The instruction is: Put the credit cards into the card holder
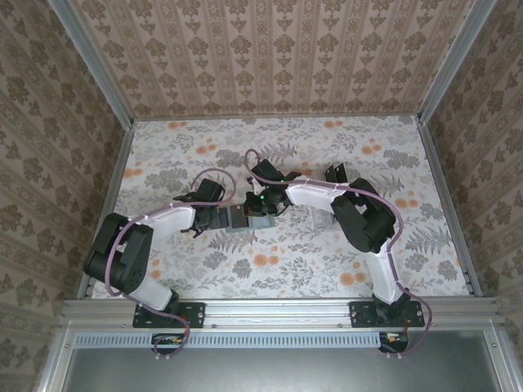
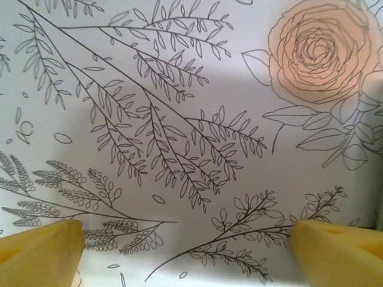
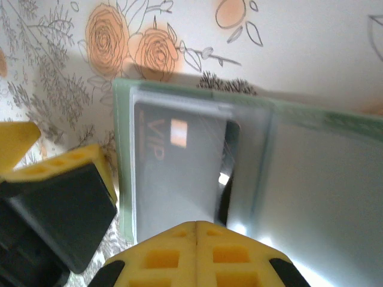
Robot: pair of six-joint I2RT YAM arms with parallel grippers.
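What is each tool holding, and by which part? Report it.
The left tool hangs open over the tablecloth. The right tool is shut at the open card holder, with the holder's edge in its grip.

Floral tablecloth [image 1: 327, 261]; patterned wallpaper walls [image 1: 270, 57] around; metal rail [image 1: 278, 309] at near edge.

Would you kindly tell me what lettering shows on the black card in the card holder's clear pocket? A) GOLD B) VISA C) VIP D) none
C: the right wrist view shows VIP on the card lying in the green card holder.
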